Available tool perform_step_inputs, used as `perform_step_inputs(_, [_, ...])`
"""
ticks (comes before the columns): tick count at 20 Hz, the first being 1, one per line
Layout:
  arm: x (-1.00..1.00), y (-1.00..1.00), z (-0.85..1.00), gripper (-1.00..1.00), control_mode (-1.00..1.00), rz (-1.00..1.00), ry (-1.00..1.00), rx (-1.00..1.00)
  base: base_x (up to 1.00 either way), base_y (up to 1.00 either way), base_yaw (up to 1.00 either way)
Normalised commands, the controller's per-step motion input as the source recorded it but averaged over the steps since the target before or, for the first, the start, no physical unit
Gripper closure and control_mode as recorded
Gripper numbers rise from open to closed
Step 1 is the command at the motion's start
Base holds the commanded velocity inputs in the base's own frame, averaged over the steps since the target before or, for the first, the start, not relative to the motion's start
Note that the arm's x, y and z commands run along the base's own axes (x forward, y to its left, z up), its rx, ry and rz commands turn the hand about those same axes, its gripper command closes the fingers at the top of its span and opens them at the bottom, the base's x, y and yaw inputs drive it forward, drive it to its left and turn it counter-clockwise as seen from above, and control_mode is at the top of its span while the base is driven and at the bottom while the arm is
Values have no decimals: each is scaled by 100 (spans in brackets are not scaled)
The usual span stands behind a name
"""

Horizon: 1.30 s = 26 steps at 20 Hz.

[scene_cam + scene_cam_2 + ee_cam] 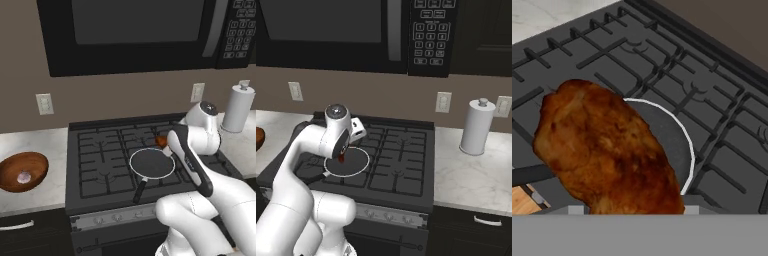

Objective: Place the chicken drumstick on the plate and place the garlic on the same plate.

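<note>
Hand view: glossy orange-brown chicken drumstick [607,150] fills the foreground, above the black white-rimmed frying pan [679,145].
Pincer: grasping the drumstick, lifted over the stove.
Progress: neither item plated; drumstick in transit.
Left base view: whitish-pink garlic [23,176] lies inside the brown wooden bowl [35,162] on the worktop.

The frying pan [152,164] is occupying the front centre of the stove grates [401,155], its handle projecting toward the front edge, while the grates right of it are lying open to passage. The microwave [135,32] is limiting clearance overhead. On the right worktop [471,172], the paper towel roll [476,127] is standing upright near the wall; on the left worktop, the wooden bowl [22,171] is sitting close beside the stove.
</note>
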Motion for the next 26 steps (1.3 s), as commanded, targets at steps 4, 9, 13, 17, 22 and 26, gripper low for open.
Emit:
perform_step_inputs(4, [0, 0, 0, 100, 100, 0, 0, 0, -3, 2, 0])
perform_step_inputs(9, [0, 0, 0, 100, 100, 0, 0, 0, -28, 0, 0])
perform_step_inputs(13, [0, 0, 0, 100, 100, 0, 0, 0, -43, 0, 0])
perform_step_inputs(17, [0, 0, 0, 100, 100, 0, 0, 0, -27, 1, 0])
perform_step_inputs(22, [0, 0, 0, 100, 100, 0, 0, 0, -8, 32, 0])
perform_step_inputs(26, [0, 0, 0, 100, 100, 0, 0, 0, 0, 69, 0])
